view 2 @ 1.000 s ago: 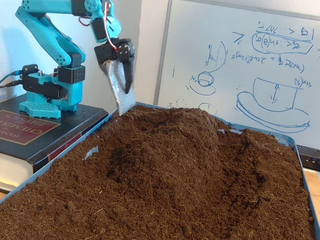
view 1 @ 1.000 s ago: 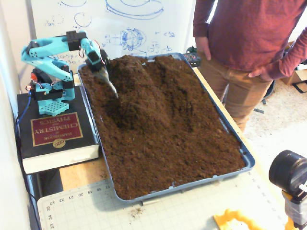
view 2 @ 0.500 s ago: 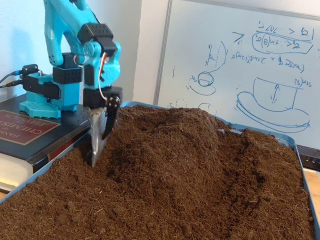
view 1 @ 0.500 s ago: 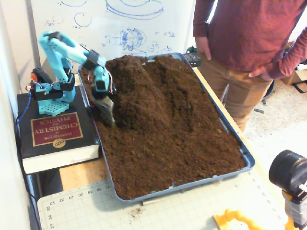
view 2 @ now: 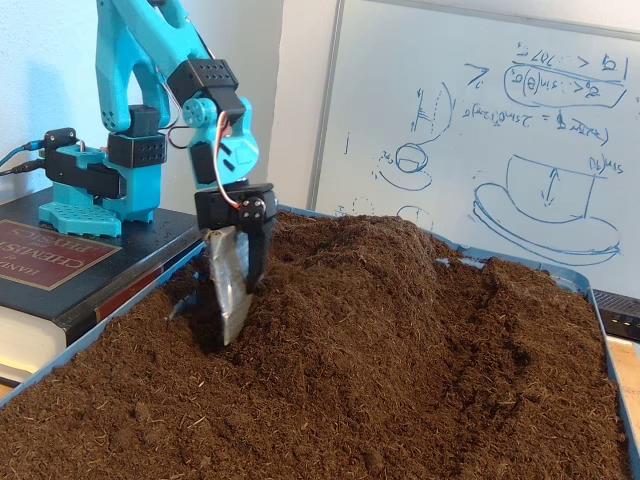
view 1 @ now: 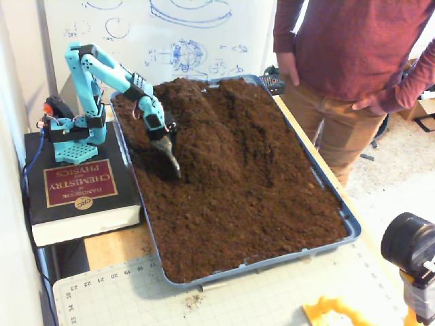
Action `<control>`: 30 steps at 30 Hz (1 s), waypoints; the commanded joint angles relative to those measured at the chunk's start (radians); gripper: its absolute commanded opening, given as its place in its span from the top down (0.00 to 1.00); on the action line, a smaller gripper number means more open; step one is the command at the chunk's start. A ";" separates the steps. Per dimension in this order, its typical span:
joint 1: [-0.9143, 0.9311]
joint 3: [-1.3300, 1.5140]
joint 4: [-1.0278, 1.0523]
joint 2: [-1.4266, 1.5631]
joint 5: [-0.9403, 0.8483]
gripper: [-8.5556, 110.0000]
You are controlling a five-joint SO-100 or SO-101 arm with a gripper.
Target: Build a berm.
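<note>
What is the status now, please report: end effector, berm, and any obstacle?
End effector tip down in soil at the berm's foot, jaw state unclear. Berm raised, far end of tray. Person stands beside tray, not blocking.

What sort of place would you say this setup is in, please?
Probably a lab or workshop: a whiteboard covered in sketches, a blue tray of soil on a bench, and the arm's base standing on a chemistry handbook.

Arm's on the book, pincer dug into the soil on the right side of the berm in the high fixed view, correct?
Wrong side. In the high fixed view the pincer is in the soil at the left foot of the berm, by the tray's left wall. The arm does stand on the book.
</note>
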 commanded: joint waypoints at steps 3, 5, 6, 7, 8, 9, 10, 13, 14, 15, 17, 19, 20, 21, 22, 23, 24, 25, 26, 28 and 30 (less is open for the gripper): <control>-0.081 -0.173 -0.031 0.011 0.089 0.92; -0.095 -0.196 -0.031 0.011 0.107 0.92; -0.101 -0.207 -0.031 0.011 0.115 0.92; -0.109 -0.218 -0.031 0.012 0.123 0.92; -0.117 -0.229 -0.031 0.012 0.132 0.92; -0.126 -0.238 -0.031 0.014 0.146 0.92; -0.135 -0.245 -0.031 0.023 0.163 0.92; -0.176 -0.252 -0.029 0.069 0.244 0.92; -0.193 -0.253 -0.029 0.087 0.281 0.92; -0.210 -0.253 -0.029 0.110 0.322 0.92; -0.242 -0.252 -0.029 0.161 0.410 0.92; -0.268 -0.245 -0.029 0.206 0.494 0.92; -0.281 -0.244 -0.029 0.225 0.532 0.92; -0.293 -0.241 -0.029 0.238 0.569 0.92; -0.307 -0.241 -0.029 0.247 0.600 0.92; -0.324 -0.241 -0.029 0.256 0.626 0.92; -0.341 -0.241 -0.029 0.265 0.649 0.92; -0.356 -0.241 -0.029 0.279 0.667 0.92; -0.367 -0.241 -0.029 0.288 0.675 0.93; -0.388 -0.242 -0.028 0.310 0.676 0.93; -0.402 -0.236 -0.021 0.331 0.676 0.93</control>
